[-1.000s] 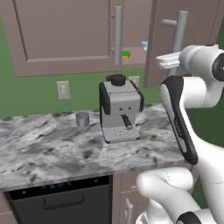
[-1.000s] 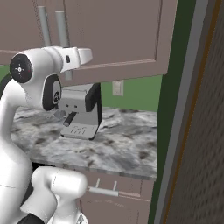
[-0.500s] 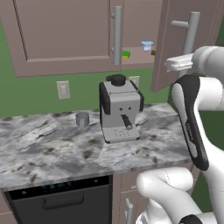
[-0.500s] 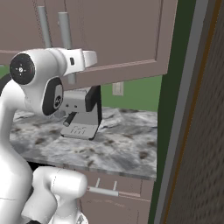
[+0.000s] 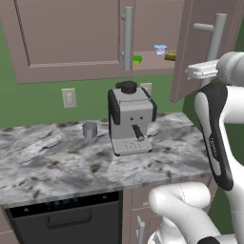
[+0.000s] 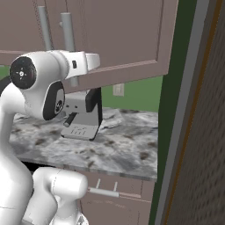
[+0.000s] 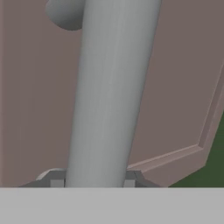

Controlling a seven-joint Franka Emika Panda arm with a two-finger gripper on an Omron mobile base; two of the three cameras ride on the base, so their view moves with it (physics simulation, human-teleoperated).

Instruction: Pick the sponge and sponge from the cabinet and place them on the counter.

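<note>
In the hand view, the gripper (image 7: 92, 181) is closed around the grey bar handle (image 7: 111, 87) of the cabinet's right door (image 7: 175, 87), the bar passing between the two fingertips, which are pressed against its sides. In the left base view the white hand is seen at that handle (image 5: 214, 35), and the right door (image 5: 190, 52) is swung partly open. Below, on the marble counter (image 5: 57, 162), a coffee machine (image 5: 130, 119) is set, with a small grey cup (image 5: 89, 129) just beside it on its left. Farther back, inside the opened cabinet (image 5: 71, 38), the green sponge (image 5: 137, 60) is seen on the shelf near the left door's handle, the tan-yellow sponge (image 5: 170, 55) lies near the open door, and a small white cup (image 5: 160, 49) with a blue rim stands between them.
</note>
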